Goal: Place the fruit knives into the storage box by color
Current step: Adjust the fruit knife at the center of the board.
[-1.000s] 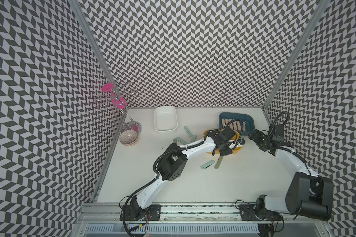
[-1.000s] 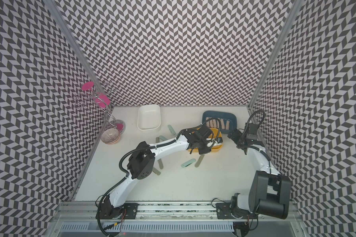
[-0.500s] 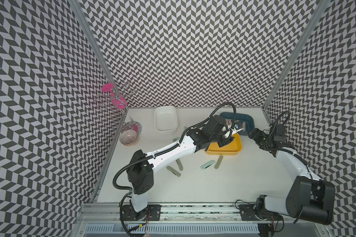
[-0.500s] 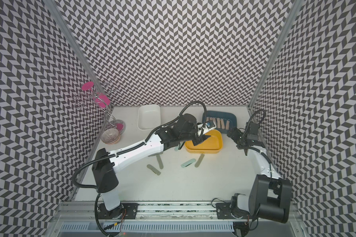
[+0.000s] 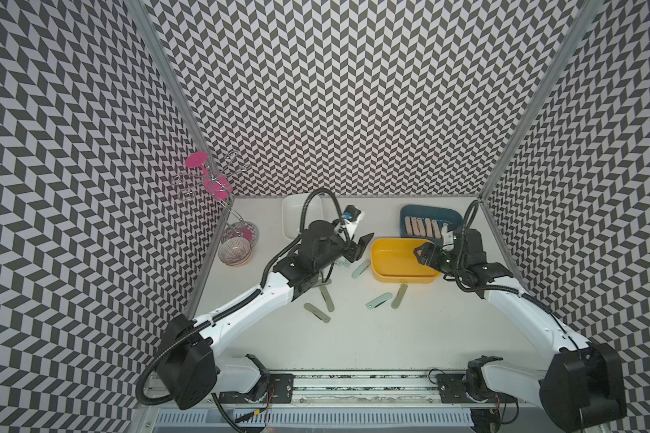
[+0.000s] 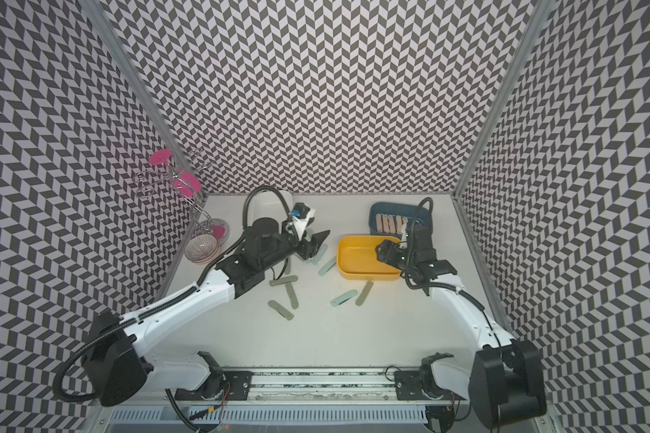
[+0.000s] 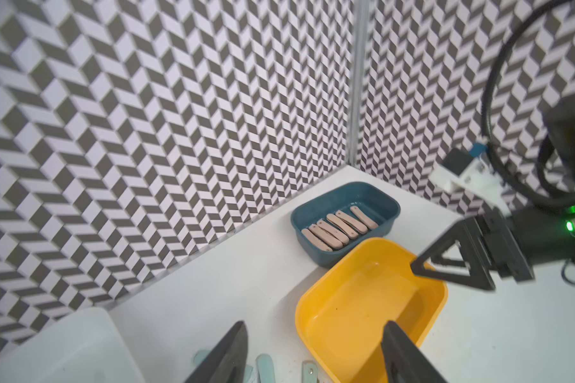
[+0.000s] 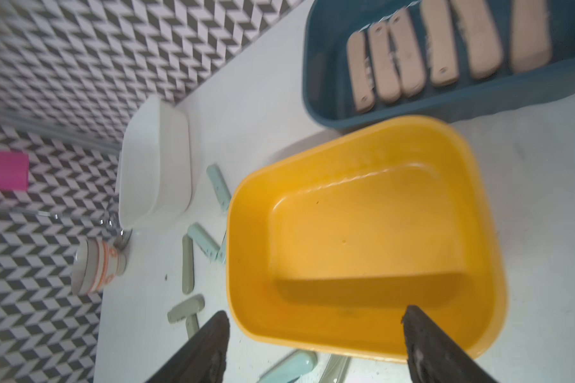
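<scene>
We hold our left pincer [image 7: 314, 326] released beside the yellow tray [image 5: 402, 279], our right pincer [image 8: 316, 311] released over it; peach fruit knives [image 7: 337, 227] lie in the blue tray [image 7: 332, 199].

We see the right gripper [image 8: 316, 313] with its jaws spread wide over one rim of a yellow box [image 8: 478, 215]; just beside that, a dark blue box [image 8: 412, 109] holds a row of peach-pink fruit knives [image 8: 439, 46]; mint knives [image 8: 203, 240] and olive knives [image 8: 187, 265] lie loose on the table [image 8: 246, 99] between the yellow box and a white box [image 8: 153, 172].
</scene>
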Available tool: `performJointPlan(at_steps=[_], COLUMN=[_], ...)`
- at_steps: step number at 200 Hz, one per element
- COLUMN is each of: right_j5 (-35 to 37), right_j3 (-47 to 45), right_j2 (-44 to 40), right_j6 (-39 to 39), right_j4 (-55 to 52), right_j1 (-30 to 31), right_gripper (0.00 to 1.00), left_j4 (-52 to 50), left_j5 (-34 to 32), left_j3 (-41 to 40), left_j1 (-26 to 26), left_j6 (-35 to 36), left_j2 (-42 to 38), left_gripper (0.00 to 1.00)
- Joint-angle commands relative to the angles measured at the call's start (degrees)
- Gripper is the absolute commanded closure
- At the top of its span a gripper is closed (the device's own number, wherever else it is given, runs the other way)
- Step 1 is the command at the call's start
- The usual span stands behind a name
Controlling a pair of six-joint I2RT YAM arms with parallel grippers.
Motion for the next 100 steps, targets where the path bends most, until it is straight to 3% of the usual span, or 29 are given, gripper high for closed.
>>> performJointPlan(at_steps=[1, 6, 8, 11, 42, 100], right_j5=[5.79, 6.71, 7.13, 7.75, 12.63, 17.30], right_j3=[-2.38, -2.98, -3.25, -3.68, -8.36, -12.83], right_j2=[-1.78, -1.97, -2.04, -2.19, -2.67, 2.71], right_j6=[1.23, 1.55, 1.63, 1.91, 5.10, 10.58], right_j4=[-2.16, -2.50, -2.64, -2.83, -3.73, -1.40], right_j1=[6.10, 7.55, 8.15, 9.07, 16.28, 24.61], right_gripper=[0.20, 0.20, 0.20, 0.20, 0.20, 0.20], left_j4=[7.62, 7.95, 8.07, 8.25, 6.32, 5.46], left_j5=[0.42, 0.38, 0.35, 0.24, -1.32, 8.06], left_j3=[-5.97, -7.61, -8.20, -8.88, -15.36, -21.25], left_j1=[2.86, 3.54, 3.85, 4.20, 7.73, 9.35], left_j6=[-9.14, -10.33, -10.78, -11.45, -19.93, -29.88], left_j2=[-6.12, -7.55, -8.08, -8.87, -14.96, -16.23], left_gripper=[0.21, 0.15, 0.05, 0.01, 0.00, 0.00])
